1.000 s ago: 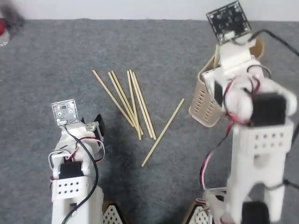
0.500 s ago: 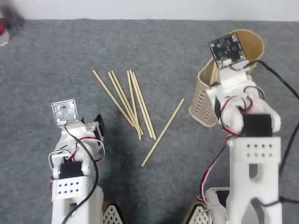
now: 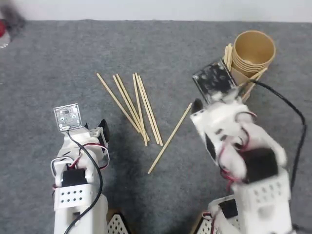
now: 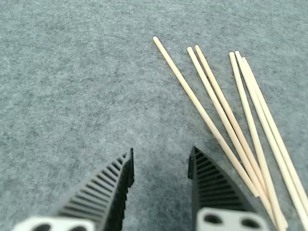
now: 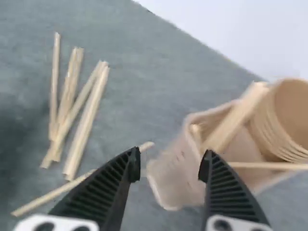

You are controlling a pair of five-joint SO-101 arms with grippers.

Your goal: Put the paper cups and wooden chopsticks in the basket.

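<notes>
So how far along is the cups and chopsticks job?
Done: the stacked cups sit in the basket, with a few chopsticks beside them. In hand: nothing; the right gripper and left gripper are both open and empty. Left: the fan of loose chopsticks and one single chopstick on the carpet.

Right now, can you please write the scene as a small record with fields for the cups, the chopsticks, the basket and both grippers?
paper cups: stacked, inside the basket
chopsticks in basket: a few, leaning beside the cups
loose chopsticks: several fanned on the grey carpet; a single chopstick lies apart
left gripper: open, empty, next to the fanned sticks
right gripper: open, empty, near the basket and the single chopstick
left to do: loose chopsticks not yet in the basket
</notes>
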